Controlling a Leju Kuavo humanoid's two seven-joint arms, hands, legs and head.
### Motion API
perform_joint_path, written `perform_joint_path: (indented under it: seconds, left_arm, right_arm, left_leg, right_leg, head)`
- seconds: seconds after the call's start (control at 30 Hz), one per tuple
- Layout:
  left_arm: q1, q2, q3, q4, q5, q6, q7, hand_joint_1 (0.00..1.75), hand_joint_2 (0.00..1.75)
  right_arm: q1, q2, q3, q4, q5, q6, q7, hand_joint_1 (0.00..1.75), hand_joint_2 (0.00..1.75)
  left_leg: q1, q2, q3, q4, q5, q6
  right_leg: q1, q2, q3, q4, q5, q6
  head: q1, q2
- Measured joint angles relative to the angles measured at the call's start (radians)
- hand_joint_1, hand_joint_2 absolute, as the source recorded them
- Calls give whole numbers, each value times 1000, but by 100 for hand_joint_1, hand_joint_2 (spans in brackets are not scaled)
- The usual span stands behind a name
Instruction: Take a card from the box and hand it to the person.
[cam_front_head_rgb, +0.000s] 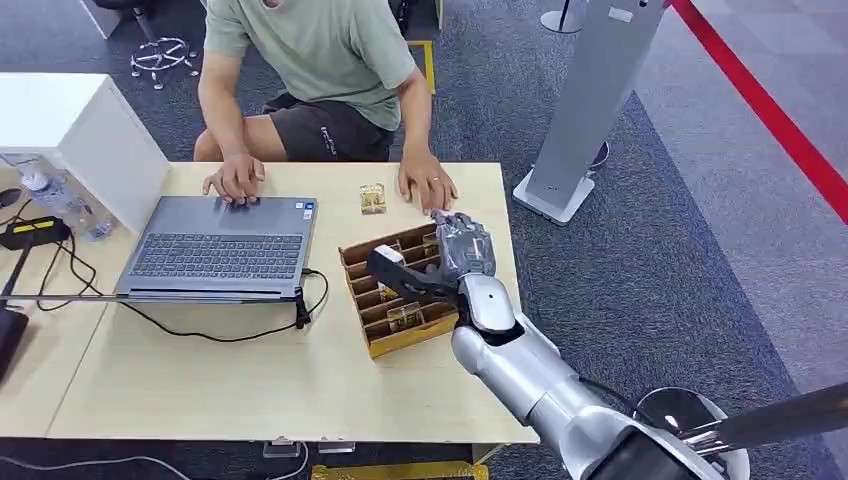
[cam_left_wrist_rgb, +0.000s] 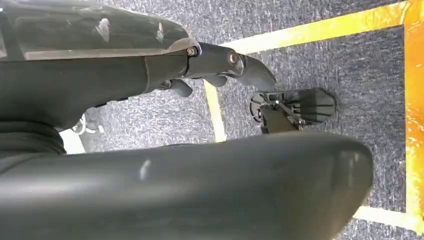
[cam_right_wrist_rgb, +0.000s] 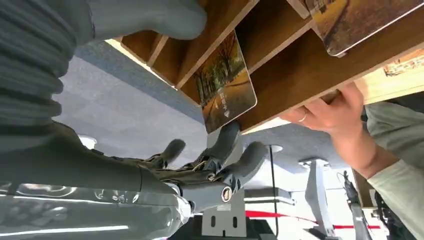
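A brown slotted box (cam_front_head_rgb: 395, 340) sits on the wooden table, with cards (cam_front_head_rgb: 405, 317) standing in its slots. My right hand (cam_front_head_rgb: 462, 250) hovers over the box's far right end. In the right wrist view, an autumn-tree card (cam_right_wrist_rgb: 225, 82) stands in a slot of the box (cam_right_wrist_rgb: 300, 65), between my thumb (cam_right_wrist_rgb: 150, 17) and my fingers (cam_right_wrist_rgb: 227, 137). One fingertip touches the card's edge; the thumb is apart from it. The person's hand (cam_front_head_rgb: 427, 185) rests on the table just beyond the box. My left hand (cam_left_wrist_rgb: 165, 75) hangs over the floor, holding nothing.
A loose card (cam_front_head_rgb: 373, 199) lies on the table past the box. An open laptop (cam_front_head_rgb: 220, 245) with a cable sits left of the box, the person's other hand (cam_front_head_rgb: 235, 180) on it. A white cabinet (cam_front_head_rgb: 80, 130) and bottle (cam_front_head_rgb: 55, 200) stand far left; a grey stand (cam_front_head_rgb: 590, 100) right.
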Motion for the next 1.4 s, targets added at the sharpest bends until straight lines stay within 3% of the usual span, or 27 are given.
perform_joint_path:
  seconds: [0.33,0.6,0.67,0.7,0.77,0.93,1.4]
  left_arm:
    - [2,0,-1,0,4,0,3,0,0]
    - [3,0,0,0,5,-2,3,0,0]
    - [3,0,0,0,5,-2,3,0,0]
    - [3,0,0,0,6,-2,3,0,0]
    - [3,0,0,0,6,-2,3,0,0]
    - [3,0,0,0,6,-3,3,0,0]
    - [3,0,-1,0,6,-2,3,0,0]
  right_arm:
    - [-1,6,1,8,-8,2,-6,89,175]
    - [-1,7,1,9,-14,2,-8,101,175]
    - [-1,7,1,10,-15,2,-7,112,175]
    - [-1,7,1,9,-15,2,-6,126,175]
    - [-2,7,1,10,-15,2,-6,126,175]
    - [-2,7,1,9,-15,2,-6,145,175]
    - [-5,10,2,11,-26,-1,-6,136,175]
  left_leg:
    - [0,0,0,0,0,0]
    - [0,0,0,0,0,0]
    - [0,0,0,0,0,0]
    - [0,0,0,0,0,0]
    - [0,0,0,0,0,0]
    - [0,0,0,0,0,0]
    - [0,0,0,0,0,0]
  right_leg:
    - [0,0,0,0,0,0]
    - [0,0,0,0,0,0]
    - [0,0,0,0,0,0]
    - [0,0,0,0,0,0]
    - [0,0,0,0,0,0]
    - [0,0,0,0,0,0]
    - [0,0,0,0,0,0]
  head:
    - [0,0]
    - [0,0]
    - [0,0]
    - [0,0]
    - [0,0]
    - [0,0]
    - [0,0]
